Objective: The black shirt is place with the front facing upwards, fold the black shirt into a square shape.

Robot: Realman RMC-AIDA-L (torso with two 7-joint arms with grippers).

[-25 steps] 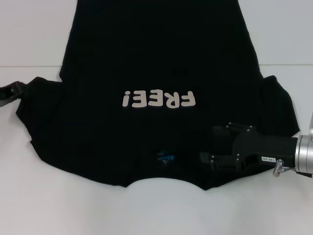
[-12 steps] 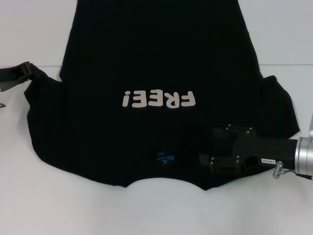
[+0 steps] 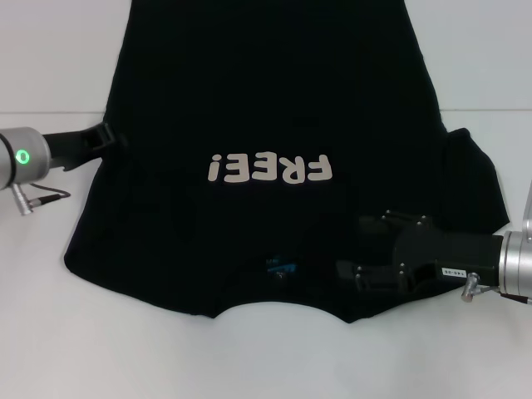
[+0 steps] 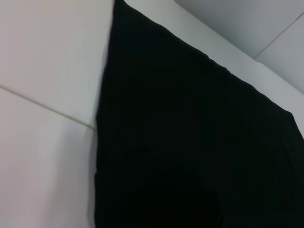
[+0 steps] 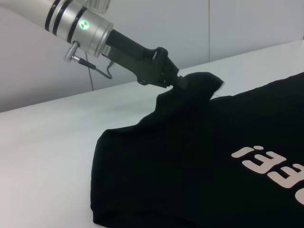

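The black shirt [image 3: 274,100] lies front up on the white table, its off-white "FREE!" lettering [image 3: 270,169] reading upside down and a small blue neck label [image 3: 281,268] near my side. My left gripper [image 3: 112,137] is shut on the shirt's left sleeve and holds it lifted over the edge of the body; the right wrist view shows the cloth bunched in it [image 5: 178,81]. My right gripper [image 3: 349,245] rests low on the shirt's right shoulder, beside the collar. The left wrist view shows only black cloth [image 4: 190,142], table and part of the wall.
The white table [image 3: 66,332] surrounds the shirt, with a seam line [image 3: 50,113] running across it. The shirt's right sleeve [image 3: 478,179] lies spread flat. A white wall [image 5: 142,19] stands behind the table.
My left gripper has moved right with the left sleeve, drawing it in over the shirt's body, so the shirt's left side is narrower. The right gripper has barely moved.
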